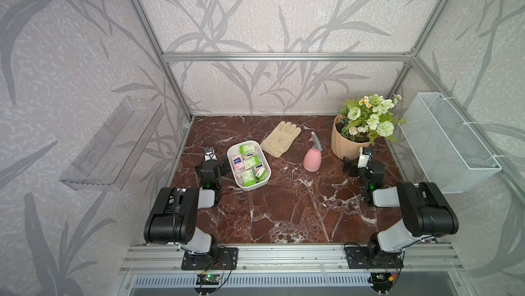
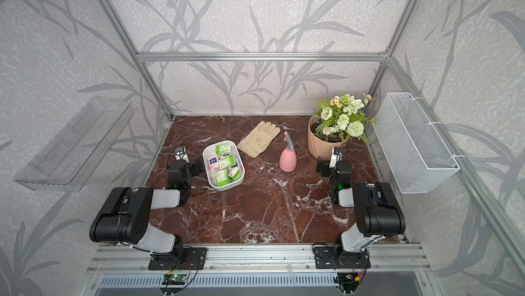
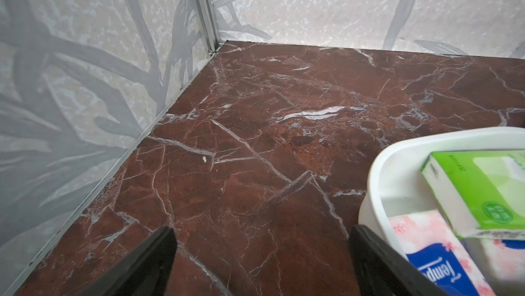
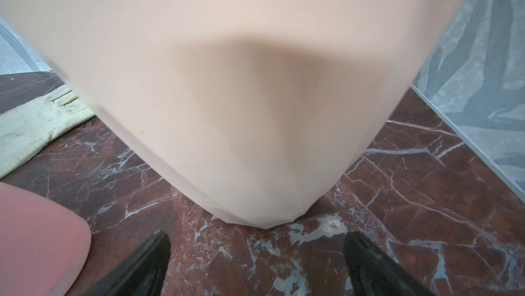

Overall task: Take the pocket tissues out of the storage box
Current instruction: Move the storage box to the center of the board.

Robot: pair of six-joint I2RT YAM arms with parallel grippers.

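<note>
Beside my left gripper (image 3: 262,232), spread and empty, sits the box (image 3: 377,166) of tissues (image 3: 477,186); my right gripper (image 4: 255,236), likewise spread, faces the pot (image 4: 255,81), with the sprayer (image 4: 34,237) and glove (image 4: 28,127) near.

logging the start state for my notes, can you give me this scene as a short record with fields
table: red-brown marble
storage box: white tub standing on the table, not held
pocket tissues: green and pink packs in the box, none outside
left end effector: open, empty, beside the box
right end effector: open, empty, close to the flower pot
other items: glove, pink spray bottle
progress: no pack taken out yet
</note>
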